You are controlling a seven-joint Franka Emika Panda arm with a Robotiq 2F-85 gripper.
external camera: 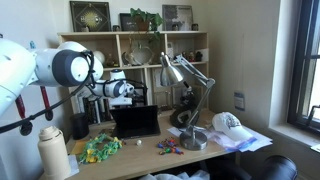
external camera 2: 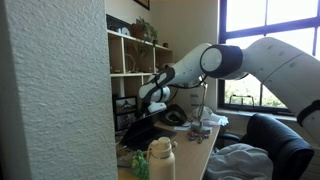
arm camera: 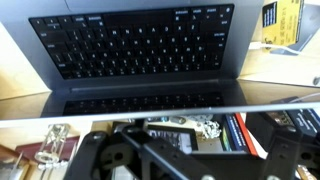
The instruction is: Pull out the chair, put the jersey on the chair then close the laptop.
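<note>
Exterior view, off the front edge of the tabletop (external camera: 140,162): black chair (external camera 2: 278,135) standing clear, pale jersey (external camera 2: 245,162) heaped on it; both steps judged done. Toward the back edge, mid-table: black laptop (external camera: 136,123), lid (arm camera: 160,98) upright and open, long axis parallel to that edge. Robotiq gripper (external camera: 122,91) just behind and above the lid's top rim, on the back-edge side. Shows jaws apart in the wrist view, clamped on nothing. Likely next: press that rim forward and down onto the keyboard (arm camera: 140,45).
</note>
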